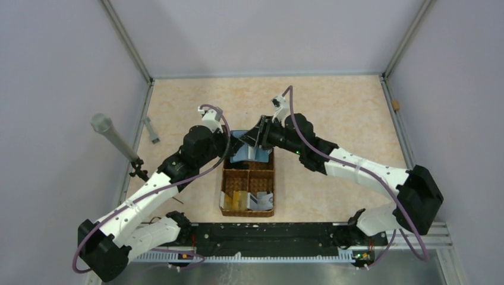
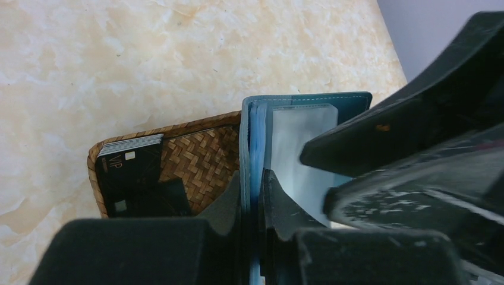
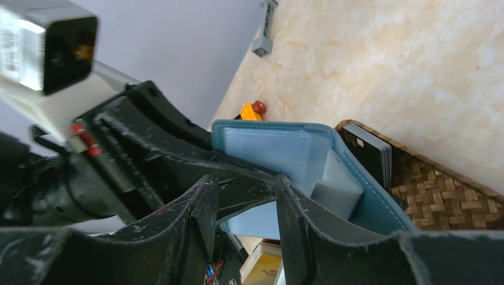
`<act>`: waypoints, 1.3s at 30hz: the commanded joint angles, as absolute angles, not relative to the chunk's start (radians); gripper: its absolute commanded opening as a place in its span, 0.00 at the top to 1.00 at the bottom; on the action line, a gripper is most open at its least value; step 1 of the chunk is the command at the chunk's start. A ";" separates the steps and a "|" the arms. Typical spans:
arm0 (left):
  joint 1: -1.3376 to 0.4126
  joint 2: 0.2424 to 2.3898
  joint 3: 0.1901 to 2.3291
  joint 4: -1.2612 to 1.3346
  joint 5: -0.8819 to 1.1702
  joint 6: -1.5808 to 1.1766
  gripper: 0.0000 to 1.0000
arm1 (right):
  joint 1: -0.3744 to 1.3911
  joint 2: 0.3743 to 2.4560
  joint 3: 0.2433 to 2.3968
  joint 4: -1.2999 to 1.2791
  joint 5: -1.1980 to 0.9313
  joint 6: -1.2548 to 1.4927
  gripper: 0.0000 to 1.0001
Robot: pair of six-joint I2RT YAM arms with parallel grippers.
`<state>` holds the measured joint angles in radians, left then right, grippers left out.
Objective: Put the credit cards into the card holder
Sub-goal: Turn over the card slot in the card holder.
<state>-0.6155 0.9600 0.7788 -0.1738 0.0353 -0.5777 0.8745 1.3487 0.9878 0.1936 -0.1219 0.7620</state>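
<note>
Card holder [image 3: 279, 148]: one, teal.
Wicker basket [image 2: 208, 157]: one; three compartments countable (far end hidden under holder).
Grey-white card [image 3: 336, 189] in holder: one.
Black cards [image 2: 129, 163]: one stack, number unreadable.
Gold-yellow cards [image 1: 239, 199], white-grey cards [image 1: 261, 199]: one pile each, uncountable.
Toy block [image 3: 251, 111], yellow-red: one.
Grey bracket [image 1: 151, 129]: one.
Robot arms: two, left arm [image 1: 148, 190] and right arm [image 1: 362, 169].

Pale lilac walls [image 1: 59, 59] enclose a beige marbled tabletop [image 1: 333, 101], evenly lit.

Cams: one overhead, two wrist.
Top looks down from near side on whole table [image 1: 345, 107]; both wrists close on card holder [image 2: 297, 136] and wicker basket [image 2: 202, 160].
</note>
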 commanded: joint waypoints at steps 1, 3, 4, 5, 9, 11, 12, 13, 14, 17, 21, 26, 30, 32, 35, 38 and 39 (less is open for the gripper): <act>-0.611 0.946 0.799 -0.114 0.020 -0.577 1.00 | 0.891 1.386 1.047 0.223 -0.078 0.848 0.58; -0.608 0.936 0.801 -0.124 0.010 -0.569 1.00 | 0.890 1.383 1.049 0.164 -0.021 0.827 0.58; -0.604 0.929 0.802 -0.128 0.010 -0.565 1.00 | 0.890 1.376 1.048 0.131 0.012 0.815 0.58; -0.598 0.924 0.804 -0.132 0.011 -0.563 1.00 | 0.890 1.368 1.048 0.099 0.052 0.799 0.58; -0.563 0.906 0.811 -0.150 0.040 -0.555 1.00 | 0.891 1.329 1.032 0.020 0.136 0.756 0.57; -0.537 0.898 0.809 -0.136 0.097 -0.559 1.00 | 0.889 1.321 1.015 0.016 0.134 0.744 0.55; -0.526 0.894 0.805 -0.123 0.130 -0.562 1.00 | 0.885 1.318 1.004 0.033 0.122 0.740 0.55; -0.514 0.889 0.801 -0.107 0.164 -0.565 1.00 | 0.879 1.319 0.992 0.052 0.101 0.740 0.55; -0.504 0.886 0.798 -0.093 0.193 -0.568 1.00 | 0.874 1.318 0.977 0.075 0.079 0.741 0.55; -0.471 0.873 0.795 -0.069 0.266 -0.581 1.00 | 0.848 1.319 0.915 0.163 0.015 0.755 0.56; -0.425 0.860 0.775 -0.011 0.391 -0.618 1.00 | 0.801 1.329 0.839 0.316 -0.105 0.769 0.64; -0.400 0.872 0.749 0.078 0.528 -0.655 1.00 | 0.783 1.347 0.823 0.417 -0.184 0.720 0.73; -0.390 0.887 0.749 0.074 0.565 -0.657 1.00 | 0.781 1.342 0.838 0.430 -0.199 0.681 0.87; -0.377 0.889 0.744 0.090 0.593 -0.670 1.00 | 0.779 1.338 0.845 0.402 -0.165 0.663 0.98; -0.356 0.894 0.731 0.167 0.656 -0.719 1.00 | 0.777 1.349 0.844 0.398 -0.148 0.643 1.00; -0.347 0.904 0.723 0.232 0.707 -0.760 1.00 | 0.776 1.374 0.847 0.429 -0.189 0.634 1.00; -0.346 0.905 0.722 0.242 0.717 -0.766 1.00 | 0.777 1.384 0.852 0.443 -0.208 0.632 1.00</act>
<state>-0.3466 0.9009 0.7242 0.0742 0.5655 -0.6846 0.7822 1.3506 0.8165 0.3485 -0.1627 0.6724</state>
